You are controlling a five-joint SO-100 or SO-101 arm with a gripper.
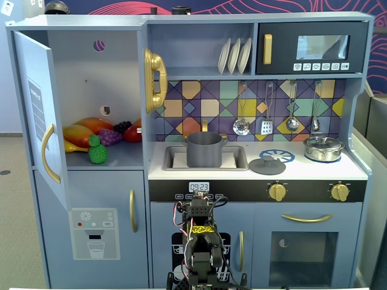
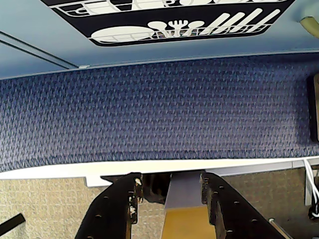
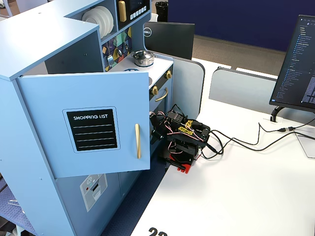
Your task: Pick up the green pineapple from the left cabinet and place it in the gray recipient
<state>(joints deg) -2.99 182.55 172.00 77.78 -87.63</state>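
1. A fixed view, facing the toy kitchen.
   - The left cabinet [image 1: 91,96] stands with its door swung wide open.
   - The green pineapple [image 1: 97,151] sits at the front of the cabinet shelf, upright or nearly so, leafy tuft up, so its long axis is about vertical. It touches or sits just beside the purple grapes [image 1: 110,136] and the orange fruit [image 1: 78,134] behind it.
   - The gray recipient [image 1: 204,150] stands in the sink [image 1: 239,159], mouth up and apparently empty; its flat lid [image 1: 266,165] lies apart on the counter to the right.
   - The arm [image 1: 201,241] is folded low at the kitchen's foot, at the desk's near edge. Judged from here, the pineapple lies up and to the left of the jaws and well apart, so the coming reach must rise and swing left.

2. Wrist view.
   - The jaws [image 2: 172,201] point down over blue carpet [image 2: 159,114] and the desk's edge; they stand parted with nothing between them.
   - No pineapple shows here.

3. Another fixed view, from the side.
   - The cabinet's open door [image 3: 93,128], bearing a shopping list, hides the shelf and the pineapple.
   - The arm sits folded at the desk [image 3: 236,196] edge nearest the kitchen.
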